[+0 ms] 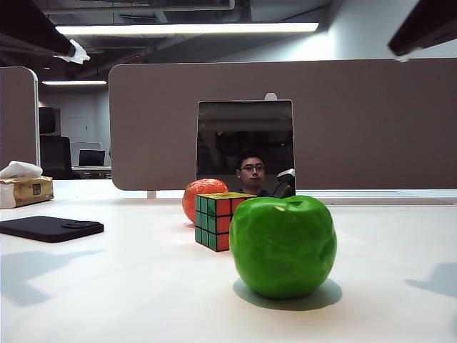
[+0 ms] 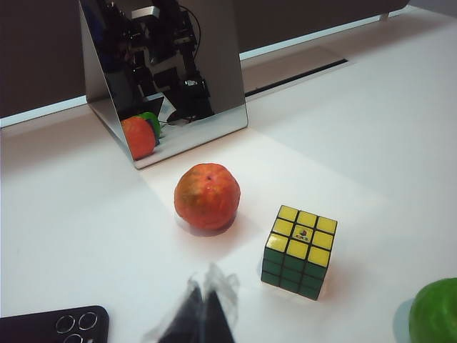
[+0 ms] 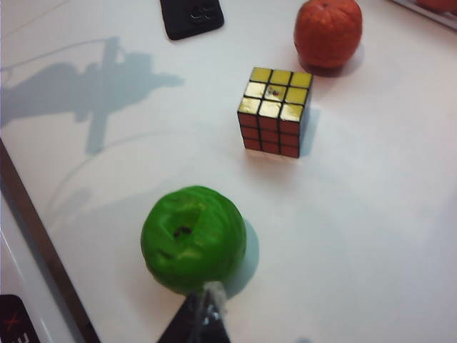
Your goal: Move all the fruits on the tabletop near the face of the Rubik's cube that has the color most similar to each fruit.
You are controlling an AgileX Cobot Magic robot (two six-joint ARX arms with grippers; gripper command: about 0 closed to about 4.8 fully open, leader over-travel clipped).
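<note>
Showed a white surface (image 1: 107, 286) with a Rubik's cube (image 1: 218, 221) near the middle, yellow face up, green face turned near-left, red-orange face turned near-right. Placed a glossy green apple (image 1: 283, 246) just near and right of the cube, on the red-orange side, close but apart. Placed a wrinkled orange-red fruit (image 1: 203, 199) just beyond the cube, to the far left, in front of a standing mirror (image 1: 245, 146). Also showed a black phone (image 1: 50, 228) and a tissue box (image 1: 25, 187) at far left.

Caught the left end effector (image 2: 203, 318) raised above the near-left surface, by the phone, its fingers pinched narrow and holding nothing. Caught the right end effector (image 3: 203, 318) raised to the right of the apple, likewise narrow and empty.

Judged neither fruit matched yet. Risks from here:
- Could lose the slick, rounded apple from a shallow grip, since it looked wider than the cube.
- Could send either fruit rolling on release.
- Could nudge the light cube while passing close, turning its faces and spoiling the colour match.
- Could mistake mirrored fruit for real.
</note>
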